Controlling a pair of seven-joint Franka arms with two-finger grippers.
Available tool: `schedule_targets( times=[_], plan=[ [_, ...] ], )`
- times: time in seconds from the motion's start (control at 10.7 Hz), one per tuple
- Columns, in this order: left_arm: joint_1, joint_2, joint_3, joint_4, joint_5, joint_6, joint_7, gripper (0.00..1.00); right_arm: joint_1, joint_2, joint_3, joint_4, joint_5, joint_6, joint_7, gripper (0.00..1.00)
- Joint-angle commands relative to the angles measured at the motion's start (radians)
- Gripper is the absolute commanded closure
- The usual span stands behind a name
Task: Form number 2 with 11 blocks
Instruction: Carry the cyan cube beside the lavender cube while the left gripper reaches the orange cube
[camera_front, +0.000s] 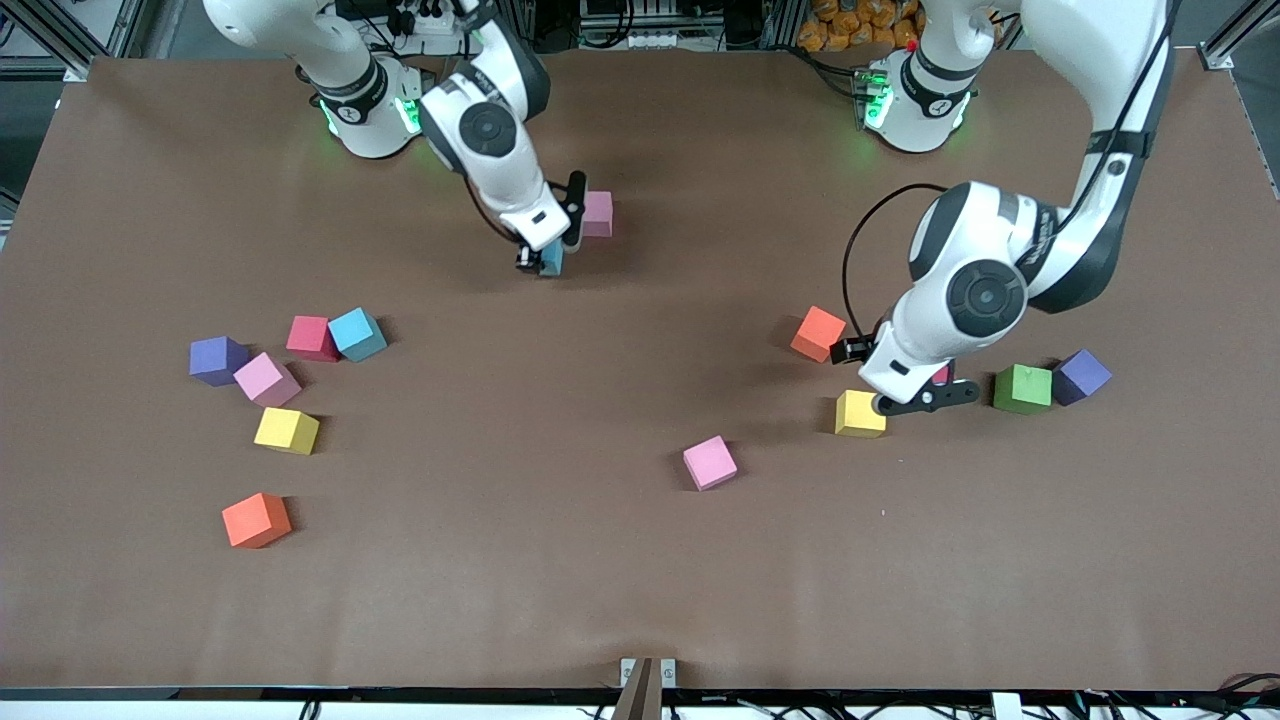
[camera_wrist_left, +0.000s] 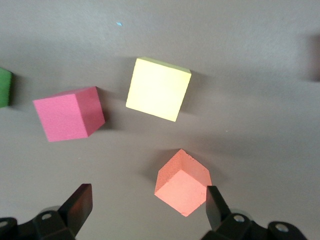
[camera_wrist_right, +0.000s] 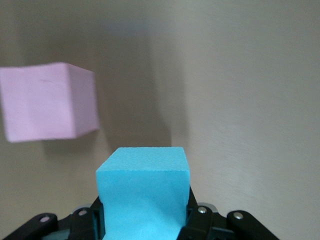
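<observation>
My right gripper (camera_front: 548, 258) is shut on a blue block (camera_wrist_right: 142, 192), low over the table and beside a lone pink block (camera_front: 597, 213) near the robots' bases. My left gripper (camera_wrist_left: 147, 205) hangs open over the table with nothing between its fingers. Under it lie an orange block (camera_wrist_left: 182, 182) close to one finger, a yellow block (camera_wrist_left: 158, 89) and a red block (camera_wrist_left: 70, 114). Toward the right arm's end lie red (camera_front: 311, 337), blue (camera_front: 357, 333), pink (camera_front: 266, 379), yellow (camera_front: 286, 430) and orange (camera_front: 256, 519) blocks. No number 2 is in view.
A pink block (camera_front: 709, 462) lies alone mid-table, nearer the front camera. A green block (camera_front: 1023, 389) and a purple cube (camera_front: 1082, 376) sit beside the left gripper (camera_front: 925, 397). Another purple cube (camera_front: 218, 360) sits by the cluster at the right arm's end.
</observation>
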Motion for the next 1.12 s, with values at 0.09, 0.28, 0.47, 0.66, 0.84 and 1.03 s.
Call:
schedule_targets(
  times=[0.09,0.28,0.47,0.66,0.84,1.03],
  plan=[
    [-0.016,-0.004,0.019,-0.004,0.022,0.004,-0.006,0.00,0.046,-0.054,0.004,-0.082,0.011,0.043,0.061,0.65],
    [-0.018,0.002,0.019,-0.003,0.017,0.004,-0.008,0.00,0.049,-0.055,0.011,-0.100,0.011,0.063,0.061,0.65],
    [-0.018,0.008,0.019,-0.001,0.011,0.004,-0.008,0.00,0.056,-0.054,0.011,-0.126,0.011,0.109,0.061,0.65],
    [-0.019,0.011,0.021,-0.004,0.005,0.004,-0.008,0.00,0.073,-0.054,0.011,-0.143,0.011,0.128,0.067,0.65],
    [-0.028,0.014,0.021,-0.007,0.005,0.004,0.000,0.00,0.084,-0.054,0.011,-0.155,0.011,0.140,0.071,0.65],
    [-0.032,0.033,0.021,-0.009,0.005,0.004,-0.004,0.00,0.102,-0.054,0.014,-0.166,0.011,0.157,0.096,0.65]
  ],
)
